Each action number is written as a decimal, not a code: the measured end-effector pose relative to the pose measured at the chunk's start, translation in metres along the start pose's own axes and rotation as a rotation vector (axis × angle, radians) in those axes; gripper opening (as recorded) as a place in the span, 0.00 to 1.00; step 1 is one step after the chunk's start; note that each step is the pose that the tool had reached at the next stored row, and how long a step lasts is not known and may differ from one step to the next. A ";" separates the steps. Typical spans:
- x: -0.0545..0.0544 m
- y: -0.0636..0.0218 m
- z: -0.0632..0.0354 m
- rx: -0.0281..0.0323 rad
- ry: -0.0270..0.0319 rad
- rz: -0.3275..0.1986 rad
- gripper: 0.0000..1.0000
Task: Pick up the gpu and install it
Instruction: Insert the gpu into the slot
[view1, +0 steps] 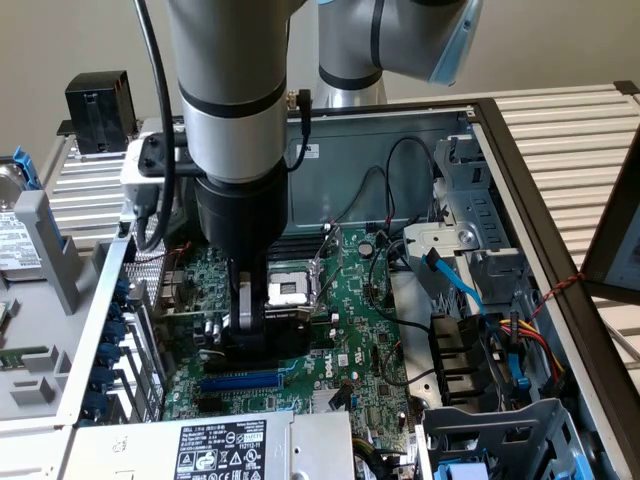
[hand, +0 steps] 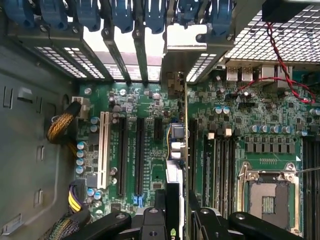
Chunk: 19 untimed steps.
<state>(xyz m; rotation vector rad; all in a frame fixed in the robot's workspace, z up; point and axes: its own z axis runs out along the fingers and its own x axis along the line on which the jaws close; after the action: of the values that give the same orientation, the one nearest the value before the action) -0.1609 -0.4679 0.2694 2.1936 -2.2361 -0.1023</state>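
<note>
In the exterior view my gripper (view1: 248, 318) reaches straight down into an open computer case and is shut on the gpu (view1: 256, 338), a dark card held low over the green motherboard (view1: 365, 340) beside the CPU socket. In the wrist view the gpu (hand: 173, 170) shows edge-on between my two black fingers (hand: 156, 220), with my gripper (hand: 176, 206) closed around its black shroud. Its thin green board edge runs along a motherboard slot. Its silver end bracket (hand: 184, 47) sits at the case's rear slot openings. I cannot tell whether the card's edge is seated in the slot.
The empty CPU socket (view1: 288, 290) lies right beside the card. A blue expansion slot (view1: 240, 381) and the labelled power supply (view1: 220, 445) lie nearer the camera. Cables and a drive cage (view1: 500, 440) crowd the exterior view's right. Blue slot clips (hand: 120, 15) line the case's rear wall.
</note>
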 end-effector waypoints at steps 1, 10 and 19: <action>0.000 0.0006 0.0008 0.0000 -0.0009 0.001 0.27; 0.000 0.0050 0.0078 0.0001 -0.0130 0.008 0.27; 0.002 0.0074 0.0099 0.0002 -0.0140 0.011 0.27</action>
<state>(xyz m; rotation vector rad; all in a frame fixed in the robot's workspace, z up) -0.1688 -0.4691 0.2598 2.1874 -2.2550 -0.1177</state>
